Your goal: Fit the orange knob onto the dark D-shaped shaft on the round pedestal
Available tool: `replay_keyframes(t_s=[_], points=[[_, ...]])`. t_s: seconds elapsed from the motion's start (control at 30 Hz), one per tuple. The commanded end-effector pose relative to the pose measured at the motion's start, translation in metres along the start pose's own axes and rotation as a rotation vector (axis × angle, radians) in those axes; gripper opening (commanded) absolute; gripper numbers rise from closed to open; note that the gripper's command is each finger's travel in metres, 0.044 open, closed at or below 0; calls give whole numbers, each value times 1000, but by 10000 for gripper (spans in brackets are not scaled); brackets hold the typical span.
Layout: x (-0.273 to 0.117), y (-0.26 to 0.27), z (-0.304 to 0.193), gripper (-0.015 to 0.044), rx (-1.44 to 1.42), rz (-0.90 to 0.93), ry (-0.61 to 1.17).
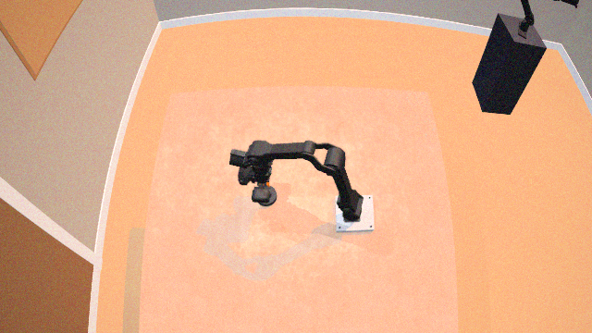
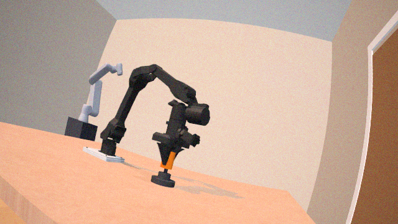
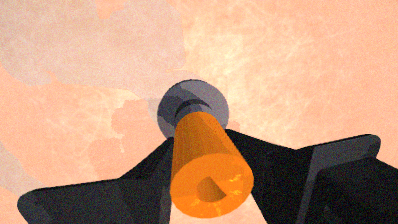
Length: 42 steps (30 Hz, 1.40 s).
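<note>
Right up close in the wrist view, looking at the end of the orange knob, with its D-shaped hole in sight, flat edge toward the upper right of the frame. Pinched firmly on both sides between the black fingers, and held fast!

Down now to the round dark pedestal, directly below the knob. Showing in the exterior view: a short stretch of dark shaft between the knob's lower end and the pedestal's raised collar. Right at the shaft, then, but not down on the pedestal. Touching the shaft's tip or just slipped over it? Cannot tell from here.

Standing on the pinkish-orange table, with broad shadows falling nearby. Arching over from the side, all black, comes in the arm, bolted to a white base plate well apart from the pedestal.

Farther back, beyond the table: a dark block, carrying a second arm, pale in the exterior view. And behind everything, a plain beige wall.
</note>
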<state>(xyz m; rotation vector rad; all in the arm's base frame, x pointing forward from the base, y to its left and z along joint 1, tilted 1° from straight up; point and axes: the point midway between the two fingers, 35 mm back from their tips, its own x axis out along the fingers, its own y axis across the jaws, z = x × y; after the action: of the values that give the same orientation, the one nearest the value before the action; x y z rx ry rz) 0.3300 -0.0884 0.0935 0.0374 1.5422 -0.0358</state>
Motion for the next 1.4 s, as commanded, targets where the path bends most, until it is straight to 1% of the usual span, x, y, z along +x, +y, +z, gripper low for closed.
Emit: replay_keyframes(t_s=[0.0,0.2,0.43,1.37], points=[[-1,0,0,0,-2,-2,0],[-5,-1,1,0,-10,-3,0],[-5,-1,3,0,-211,-3,0],[1,0,0,0,-211,-2,1]])
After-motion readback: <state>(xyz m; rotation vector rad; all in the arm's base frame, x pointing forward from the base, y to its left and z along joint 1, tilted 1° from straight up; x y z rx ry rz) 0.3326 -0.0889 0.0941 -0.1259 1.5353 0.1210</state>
